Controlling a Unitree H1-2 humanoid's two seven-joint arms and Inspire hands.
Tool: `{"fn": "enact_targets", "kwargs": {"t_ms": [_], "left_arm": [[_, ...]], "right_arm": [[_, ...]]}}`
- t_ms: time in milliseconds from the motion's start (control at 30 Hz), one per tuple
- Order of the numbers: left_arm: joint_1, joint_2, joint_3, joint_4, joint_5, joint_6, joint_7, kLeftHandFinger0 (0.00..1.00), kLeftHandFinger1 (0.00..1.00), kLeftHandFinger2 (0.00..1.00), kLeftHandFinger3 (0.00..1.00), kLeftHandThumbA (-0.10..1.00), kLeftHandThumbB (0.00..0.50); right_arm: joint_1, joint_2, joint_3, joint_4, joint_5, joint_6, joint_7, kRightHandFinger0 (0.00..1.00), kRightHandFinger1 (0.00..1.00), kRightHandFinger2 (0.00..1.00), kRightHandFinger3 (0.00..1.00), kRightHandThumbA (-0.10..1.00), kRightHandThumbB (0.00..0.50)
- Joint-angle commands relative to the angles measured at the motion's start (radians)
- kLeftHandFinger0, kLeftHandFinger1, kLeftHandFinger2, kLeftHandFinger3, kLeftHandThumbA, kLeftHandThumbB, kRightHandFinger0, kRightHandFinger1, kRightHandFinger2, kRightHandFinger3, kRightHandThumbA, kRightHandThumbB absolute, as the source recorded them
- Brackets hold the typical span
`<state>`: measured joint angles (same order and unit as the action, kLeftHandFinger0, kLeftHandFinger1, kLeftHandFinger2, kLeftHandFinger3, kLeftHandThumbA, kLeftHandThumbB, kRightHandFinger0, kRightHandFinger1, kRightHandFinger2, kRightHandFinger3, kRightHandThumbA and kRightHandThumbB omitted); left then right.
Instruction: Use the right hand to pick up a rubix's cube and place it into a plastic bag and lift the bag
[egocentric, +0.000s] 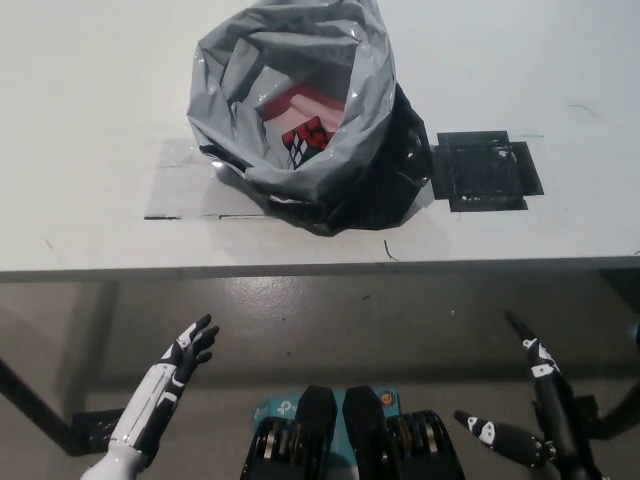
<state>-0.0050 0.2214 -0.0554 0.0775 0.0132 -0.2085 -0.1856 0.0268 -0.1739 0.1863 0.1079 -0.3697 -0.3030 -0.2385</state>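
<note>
Left hand (185, 350) is hanging low off the near edge of the white table (80, 120), fingers spread, holding nothing. Up on the table there's a grey plastic bag (300, 110) standing open, and the rubik's cube (305, 140) is sitting down inside it against something pink (300, 100). Just to the right of the bag is a black square patch (485, 170) on the tabletop. Over at the far right, the black right hand (530, 410) is off the near edge too, fingers splayed wide, empty, well apart from the bag.
</note>
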Motion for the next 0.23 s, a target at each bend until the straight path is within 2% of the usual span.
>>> {"fn": "enact_targets", "kwargs": {"t_ms": [0,100,200], "left_arm": [[-0.005,0.012,0.001,-0.034,-0.002,-0.032,-0.010,1.00,1.00,1.00,1.00,1.00,0.225],[-0.005,0.012,0.001,-0.037,0.002,-0.024,-0.008,1.00,1.00,1.00,1.00,1.00,0.224],[-0.007,0.013,0.001,-0.034,-0.001,-0.025,-0.010,1.00,1.00,1.00,1.00,1.00,0.224]], "right_arm": [[-0.017,0.009,0.000,-0.009,0.037,-0.055,0.039,1.00,1.00,1.00,1.00,1.00,0.264],[-0.022,0.009,-0.001,-0.003,0.022,-0.049,0.039,1.00,1.00,1.00,1.00,1.00,0.269],[-0.025,0.007,0.000,-0.003,0.021,-0.051,0.044,1.00,1.00,1.00,1.00,1.00,0.254]]}}
